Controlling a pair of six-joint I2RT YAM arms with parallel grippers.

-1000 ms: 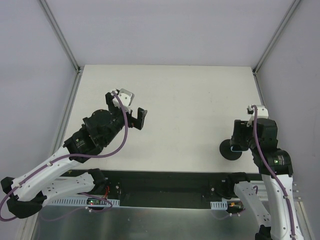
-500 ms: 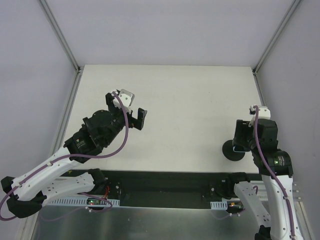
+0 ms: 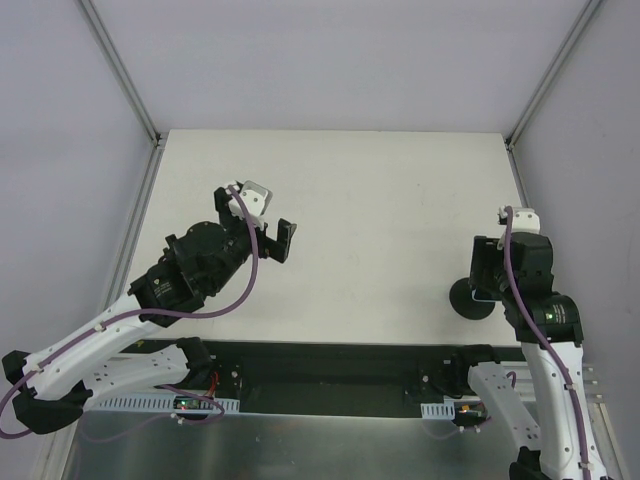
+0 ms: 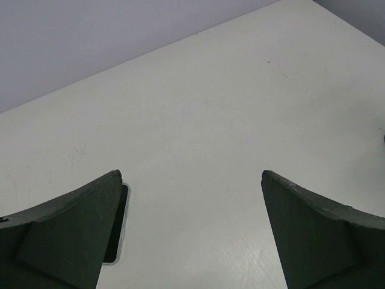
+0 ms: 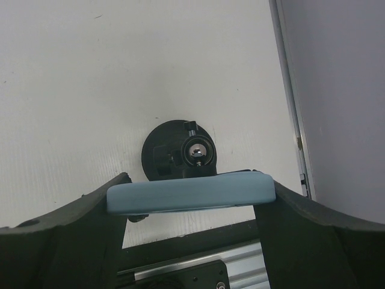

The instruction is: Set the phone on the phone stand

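Nearest me, my right gripper (image 5: 191, 194) is clamped on a light-blue-cased phone (image 5: 174, 197), held edge-on over the phone stand (image 5: 157, 155). Farther off, well left of the stand, my left gripper (image 4: 191, 176) gapes wide and empty. The phone (image 4: 118, 227) lies flat on the table (image 4: 198, 108), partly under one finger (image 4: 66, 235).

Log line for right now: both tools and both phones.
left tool open | black-screen phone flat on table beside it | right tool shut on light-blue-cased phone | phone stand below it
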